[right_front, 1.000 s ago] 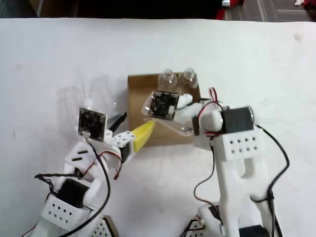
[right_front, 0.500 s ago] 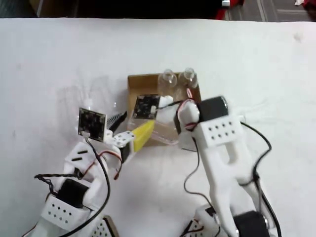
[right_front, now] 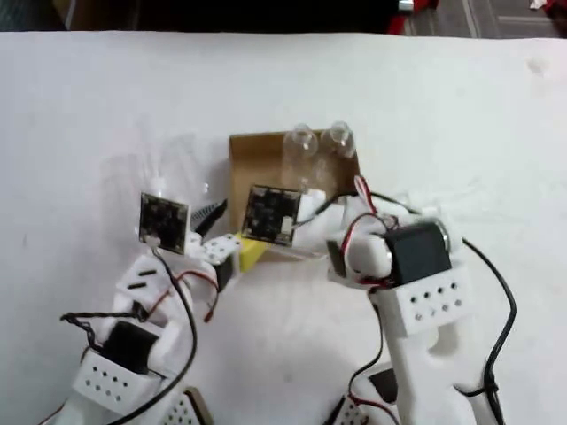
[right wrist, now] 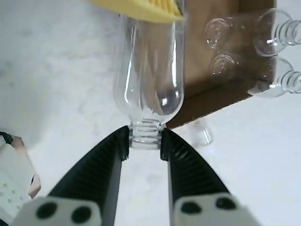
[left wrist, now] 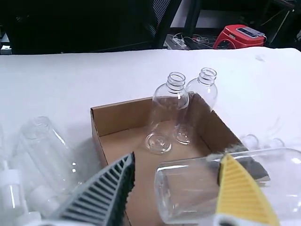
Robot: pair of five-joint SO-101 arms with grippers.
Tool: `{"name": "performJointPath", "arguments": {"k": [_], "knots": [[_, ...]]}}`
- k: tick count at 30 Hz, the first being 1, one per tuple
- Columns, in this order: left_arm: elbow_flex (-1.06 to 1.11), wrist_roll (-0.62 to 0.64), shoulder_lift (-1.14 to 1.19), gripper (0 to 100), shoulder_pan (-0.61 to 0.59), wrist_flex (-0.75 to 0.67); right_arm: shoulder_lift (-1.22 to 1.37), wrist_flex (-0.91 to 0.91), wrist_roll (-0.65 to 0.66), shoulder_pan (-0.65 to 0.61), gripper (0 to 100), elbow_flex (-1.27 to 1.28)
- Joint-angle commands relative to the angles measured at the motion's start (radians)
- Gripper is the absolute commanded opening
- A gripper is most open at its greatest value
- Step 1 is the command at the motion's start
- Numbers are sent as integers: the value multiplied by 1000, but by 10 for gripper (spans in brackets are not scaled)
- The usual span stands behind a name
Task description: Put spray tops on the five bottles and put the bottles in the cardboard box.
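**Two-arm handling of a clear bottle at the box edge.** The right gripper (right wrist: 145,136) is clamped on the bare threaded neck of a clear bottle (right wrist: 149,70). The bottle lies on its side along the lower edge of the cardboard box (right_front: 241,155) in the high view, partly over the box floor and partly over the table (right_front: 106,97). Holding it by the neck leaves the body free. This probably lets the left gripper (left wrist: 178,160) take the body, as its jaws stand wide apart with the yellow one against the bottle's base end. No spray top is fitted. The two upright bottles (left wrist: 169,113) at the box's upper edge are also open-necked, so capping appears still to be done. Loose bottles (left wrist: 44,150) lie on the table at the lower left of the left wrist view.

**Change.** The left arm is where it was a second ago. The right arm's wrist has moved from the box centre toward the box's lower left, carrying the bottle with it. The yellow jaw is now largely covered.
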Motion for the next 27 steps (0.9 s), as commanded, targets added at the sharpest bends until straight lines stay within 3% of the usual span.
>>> {"name": "performJointPath", "arguments": {"k": [1, 10, 19, 24, 27], "knots": [[-41, 2, -18, 275, 4, -6, -25, -41, -64, -31, 16, -26], [-41, 2, -18, 275, 4, -6, -18, -70, -193, -177, 16, -130], [-44, 2, -19, 275, -16, -8, 71, -156, -244, -154, 16, -147], [-44, 11, -19, 275, -130, -68, 206, -257, -258, -71, 16, -150], [-44, 12, -19, 275, -203, -101, 272, -318, -374, -56, 16, -192]]}}
